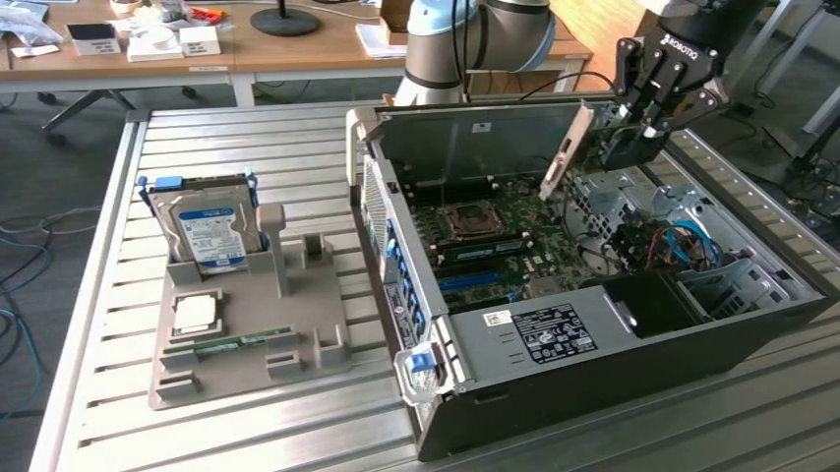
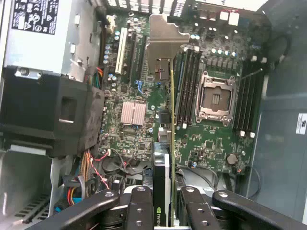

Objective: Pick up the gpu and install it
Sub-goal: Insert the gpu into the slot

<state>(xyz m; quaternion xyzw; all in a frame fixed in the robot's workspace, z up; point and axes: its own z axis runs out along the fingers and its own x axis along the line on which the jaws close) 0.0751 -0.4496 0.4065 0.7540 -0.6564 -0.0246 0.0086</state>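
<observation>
Slatted surface (image 1: 263, 423) is carrying the open computer case (image 1: 735, 334) below the gripper (image 1: 646, 130), which is clamping the gpu (image 2: 162, 167); installing is calling, I judge, for exact aligning over the motherboard (image 2: 211, 143).

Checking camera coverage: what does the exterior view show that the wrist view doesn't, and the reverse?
Exterior view: silver hard drive with blue label standing in a grey plastic holder on the slatted metal table. Wrist view: square finned silver heatsink and white expansion slot. Both: black gripper shut on the dark flat gpu card over the open case's green motherboard and metal CPU socket.
</observation>
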